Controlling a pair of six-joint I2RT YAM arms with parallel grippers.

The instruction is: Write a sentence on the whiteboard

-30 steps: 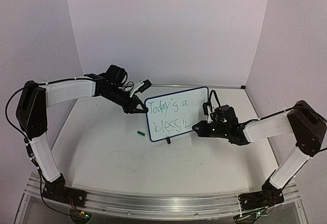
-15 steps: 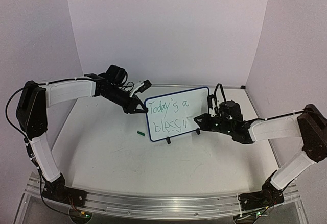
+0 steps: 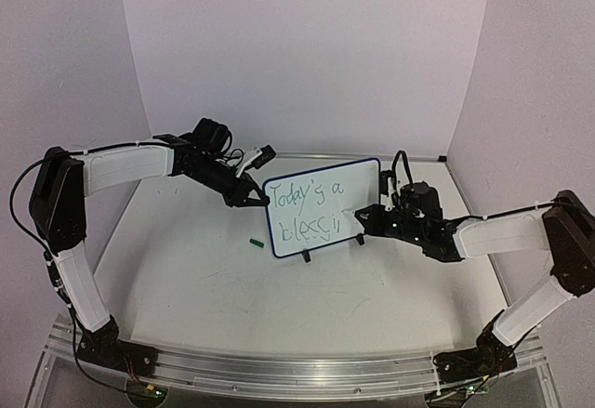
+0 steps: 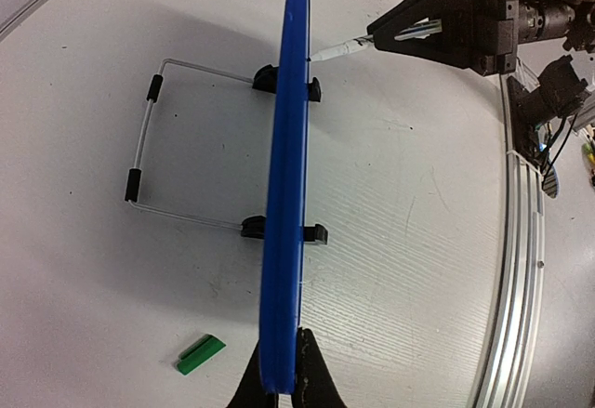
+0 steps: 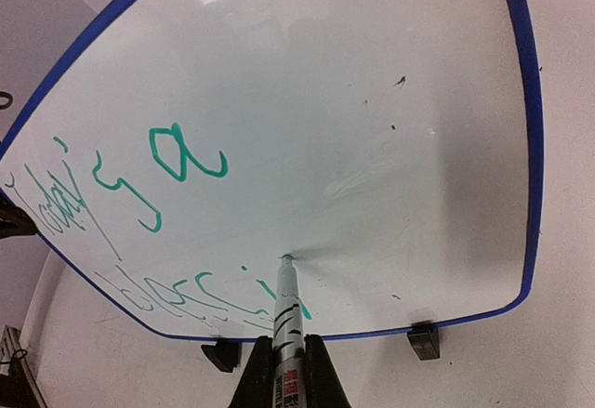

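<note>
My left end effector (image 4: pixel 281 371) clamps the edge of the whiteboard (image 3: pixel 358 177), which stands near the middle of the bench (image 3: pixel 186 278), and my right end effector (image 5: pixel 286 352) grips the marker (image 5: pixel 288 320) (tip touching the board), so I'd press lightly to finish the sentence (image 3: pixel 307 209) steadily.

The marker (image 5: pixel 287 320) runs off the bottom edge, and the whiteboard (image 5: pixel 372 73) loses its left corner.

The left arm (image 3: pixel 121 168) and the right arm (image 3: pixel 497 231) have white shells with black joints; thin black cables (image 3: pixel 14 200) run along them, perhaps zip-tied.
</note>
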